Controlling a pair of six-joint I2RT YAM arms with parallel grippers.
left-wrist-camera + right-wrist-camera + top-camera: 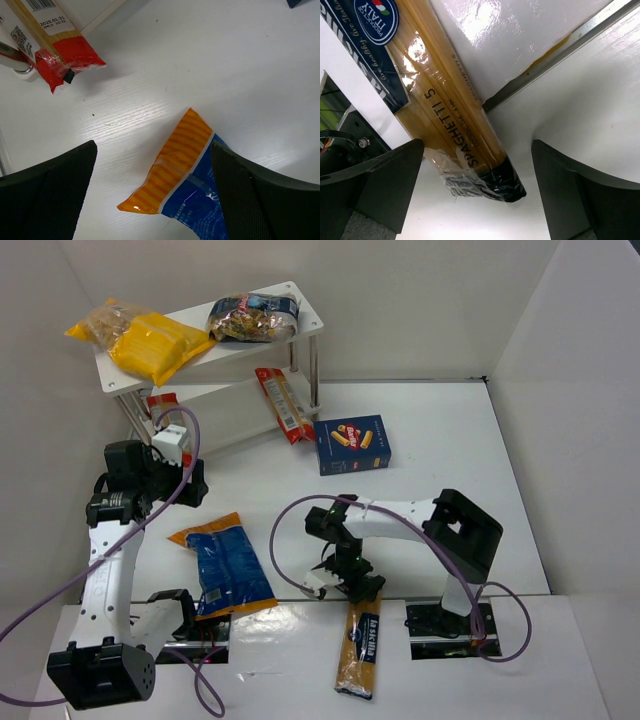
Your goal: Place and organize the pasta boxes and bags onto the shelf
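The white shelf (305, 320) stands at the back left. Its top tier holds yellow bags (150, 342) and a dark pasta bag (250, 318). A red-and-white pack (163, 406) lies on the lower tier, and another (282, 405) leans against it. The dark-blue pasta box (352, 444) lies flat mid-table. My left gripper (193, 485) is open above the orange end (172, 162) of the blue bag (224, 565). My right gripper (345, 582) is open, its jaws either side of the far end of the spaghetti pack (360, 645), also in the right wrist view (445, 110).
A red pack end (70, 52) and a silver shelf post (12, 59) show at the left wrist view's upper left. A metal seam (545, 60) crosses the table beside the spaghetti. White walls enclose the table. Purple cables loop by both arms.
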